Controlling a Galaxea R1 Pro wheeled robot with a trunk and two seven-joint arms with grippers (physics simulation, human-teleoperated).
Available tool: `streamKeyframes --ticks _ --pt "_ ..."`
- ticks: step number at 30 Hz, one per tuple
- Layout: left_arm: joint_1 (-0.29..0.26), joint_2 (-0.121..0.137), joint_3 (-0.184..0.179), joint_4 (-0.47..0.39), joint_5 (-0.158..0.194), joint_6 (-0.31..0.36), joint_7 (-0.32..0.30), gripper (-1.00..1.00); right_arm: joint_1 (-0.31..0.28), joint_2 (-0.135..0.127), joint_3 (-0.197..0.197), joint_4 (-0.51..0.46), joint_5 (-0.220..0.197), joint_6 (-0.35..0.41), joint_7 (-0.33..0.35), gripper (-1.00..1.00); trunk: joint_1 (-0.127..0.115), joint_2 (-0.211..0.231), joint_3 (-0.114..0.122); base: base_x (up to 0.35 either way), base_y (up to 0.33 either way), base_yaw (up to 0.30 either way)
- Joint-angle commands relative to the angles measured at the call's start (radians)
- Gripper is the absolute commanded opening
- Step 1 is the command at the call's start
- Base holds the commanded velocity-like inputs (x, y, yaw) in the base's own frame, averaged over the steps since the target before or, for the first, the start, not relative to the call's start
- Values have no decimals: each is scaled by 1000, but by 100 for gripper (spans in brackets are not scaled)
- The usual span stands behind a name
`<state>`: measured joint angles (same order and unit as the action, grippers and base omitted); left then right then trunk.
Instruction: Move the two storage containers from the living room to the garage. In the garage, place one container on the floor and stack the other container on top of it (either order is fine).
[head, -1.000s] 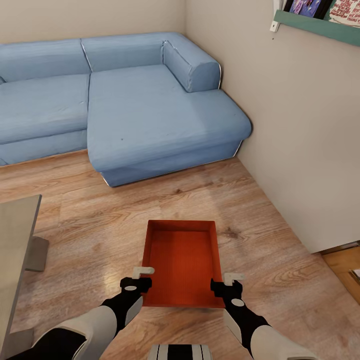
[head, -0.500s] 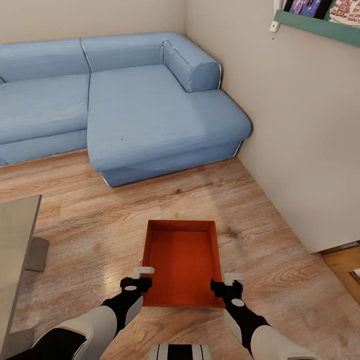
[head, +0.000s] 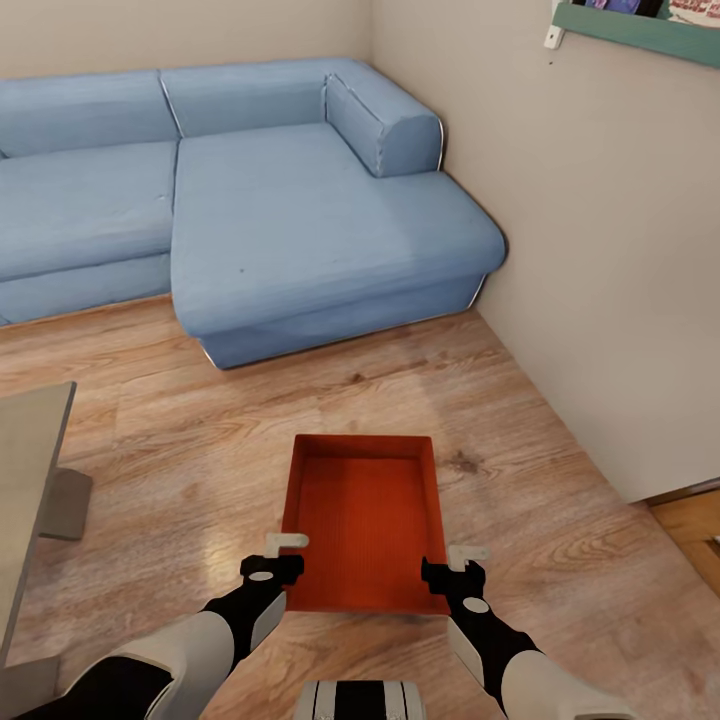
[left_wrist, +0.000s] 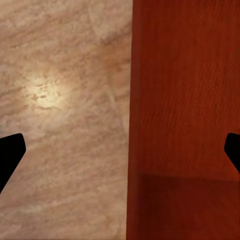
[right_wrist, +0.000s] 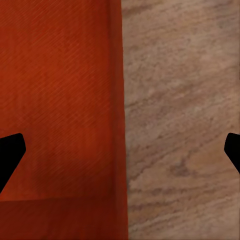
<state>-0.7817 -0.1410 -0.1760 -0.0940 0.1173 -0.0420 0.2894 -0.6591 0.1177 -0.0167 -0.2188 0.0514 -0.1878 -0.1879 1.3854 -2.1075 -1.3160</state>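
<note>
Both claws, left gripper (head: 287, 555) and right gripper (head: 447, 565), stand open astride the side walls of one storage container (head: 362, 520), lying on light wood planks (head: 150, 430), long axis towards the blue sofa (head: 300, 220)

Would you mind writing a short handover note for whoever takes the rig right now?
Left gripper: open, straddling the left wall of the storage container, nothing held.
Right gripper: open, straddling the right wall, nothing held.
The container sits upright and empty on the wood floor in front of the blue sofa, between both grippers.
Done: arms lined up on either side wall.
Left: close both grippers, lift, carry it to the garage, set it down, then fetch the second container and stack it on top.
</note>
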Motion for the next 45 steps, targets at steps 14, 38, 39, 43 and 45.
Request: streamKeyframes --ticks 14,38,39,43,45 --pt "-1 1 -8 2 10 -6 4 100 -1 0 -1 1 5 -3 -4 100 19 -35 -16 0 0 0" --pt "-1 2 -8 2 10 -7 4 100 -1 0 -1 1 5 -8 -4 100 61 -112 -51 0 0 0" --pt "-1 2 -8 2 10 -7 4 100 -1 1 -1 1 5 -9 -4 100 61 -112 -51 0 0 0" --pt "-1 2 -8 2 10 -7 4 100 -1 1 0 1 5 -16 -4 100 61 -112 -51 0 0 0" --pt "-1 1 -8 2 10 -7 4 100 -1 1 -1 1 5 -17 -4 100 61 -112 -51 0 0 0"
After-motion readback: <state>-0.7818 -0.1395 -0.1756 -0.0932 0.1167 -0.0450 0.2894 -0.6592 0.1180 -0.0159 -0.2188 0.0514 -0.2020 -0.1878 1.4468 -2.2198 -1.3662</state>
